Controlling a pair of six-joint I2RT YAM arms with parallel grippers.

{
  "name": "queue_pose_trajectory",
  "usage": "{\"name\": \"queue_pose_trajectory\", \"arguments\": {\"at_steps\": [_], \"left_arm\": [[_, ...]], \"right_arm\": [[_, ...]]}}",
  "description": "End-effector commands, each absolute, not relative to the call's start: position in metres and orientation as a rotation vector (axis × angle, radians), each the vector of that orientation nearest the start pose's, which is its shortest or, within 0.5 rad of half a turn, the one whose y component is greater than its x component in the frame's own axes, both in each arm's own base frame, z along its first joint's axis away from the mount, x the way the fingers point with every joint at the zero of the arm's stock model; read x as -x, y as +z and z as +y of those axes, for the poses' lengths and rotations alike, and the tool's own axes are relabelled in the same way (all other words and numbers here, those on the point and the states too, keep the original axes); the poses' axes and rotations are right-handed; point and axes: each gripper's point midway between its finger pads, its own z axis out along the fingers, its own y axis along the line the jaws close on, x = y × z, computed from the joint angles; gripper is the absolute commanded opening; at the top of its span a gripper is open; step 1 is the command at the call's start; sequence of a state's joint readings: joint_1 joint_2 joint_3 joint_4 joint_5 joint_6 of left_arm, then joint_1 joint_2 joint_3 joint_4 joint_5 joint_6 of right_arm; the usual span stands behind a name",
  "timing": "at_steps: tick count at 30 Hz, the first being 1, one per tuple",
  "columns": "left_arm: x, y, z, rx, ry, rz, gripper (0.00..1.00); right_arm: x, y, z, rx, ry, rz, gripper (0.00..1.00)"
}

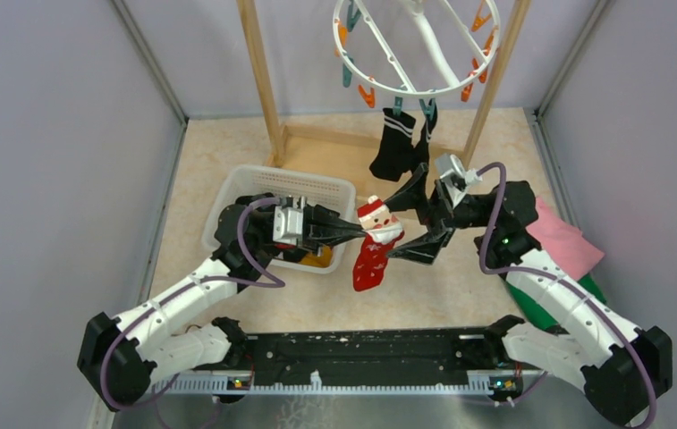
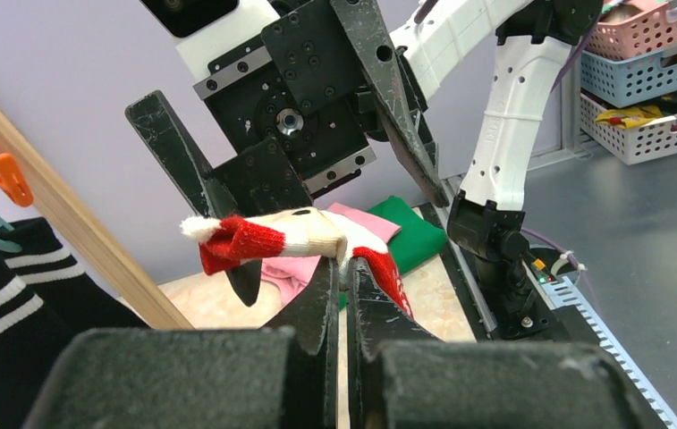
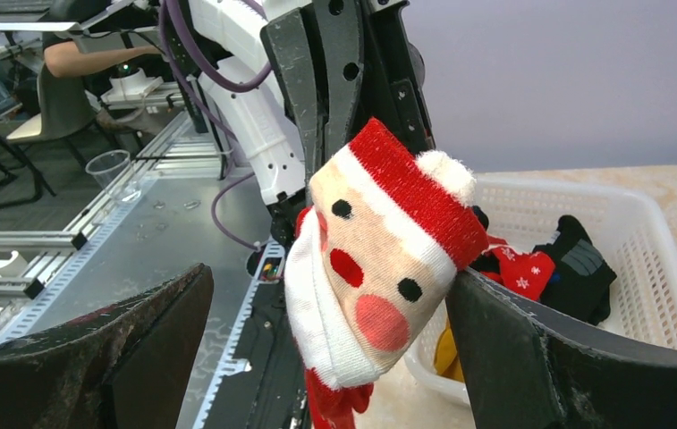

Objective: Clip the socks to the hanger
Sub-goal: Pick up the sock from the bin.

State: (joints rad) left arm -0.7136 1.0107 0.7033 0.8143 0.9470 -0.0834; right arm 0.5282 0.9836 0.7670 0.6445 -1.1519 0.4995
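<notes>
Okay, your left gripper [image 1: 357, 234] was pinched shut on the red Santa sock [image 1: 375, 246]. It held the sock up off the table [image 1: 227, 143], just beside the white basket [image 1: 254, 183], with the red foot end dangling down. Your right gripper [image 1: 394, 231] had its jaws spread wide, one finger on each side of the sock's face end. In the right wrist view the sock [image 3: 379, 259] sat in the gap between the fingers. I couldn't tell if either finger touched it. The hanger [image 1: 415, 93] hung from the wooden rack [image 1: 263, 80] behind. Two black striped socks were clipped at its near rim, well above the Santa sock. More socks [image 3: 576, 264] lay in the basket. A pink cloth [image 1: 562, 237] and a green cloth [image 1: 545, 304] lay by your right arm.
</notes>
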Motion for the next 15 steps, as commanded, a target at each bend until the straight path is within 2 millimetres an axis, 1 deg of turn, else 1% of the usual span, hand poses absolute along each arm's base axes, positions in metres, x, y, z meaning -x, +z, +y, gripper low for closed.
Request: {"name": "queue_pose_trajectory", "arguments": {"at_steps": [1, 6, 9, 12, 15], "left_arm": [[-0.124, 0.392, -0.306, -1.228, -1.158, 0.57, 0.0], [-0.125, 0.394, -0.308, -1.238, -1.167, 0.573, 0.0], [-0.126, 0.393, -0.309, -1.245, -1.172, 0.581, 0.0], [-0.127, 0.392, -0.311, -1.248, -1.179, 0.588, 0.0], [-0.127, 0.391, -0.311, -1.249, -1.182, 0.59, 0.0]], "right_arm": [[-0.123, 0.383, 0.269, 1.146, 1.451, 0.991, 0.98], [-0.125, 0.391, 0.266, 1.11, 1.446, 0.985, 0.96], [-0.127, 0.396, 0.266, 1.078, 1.445, 0.99, 0.9], [-0.129, 0.396, 0.266, 1.062, 1.447, 0.997, 0.85], [-0.13, 0.396, 0.266, 1.049, 1.45, 1.007, 0.78]]}}
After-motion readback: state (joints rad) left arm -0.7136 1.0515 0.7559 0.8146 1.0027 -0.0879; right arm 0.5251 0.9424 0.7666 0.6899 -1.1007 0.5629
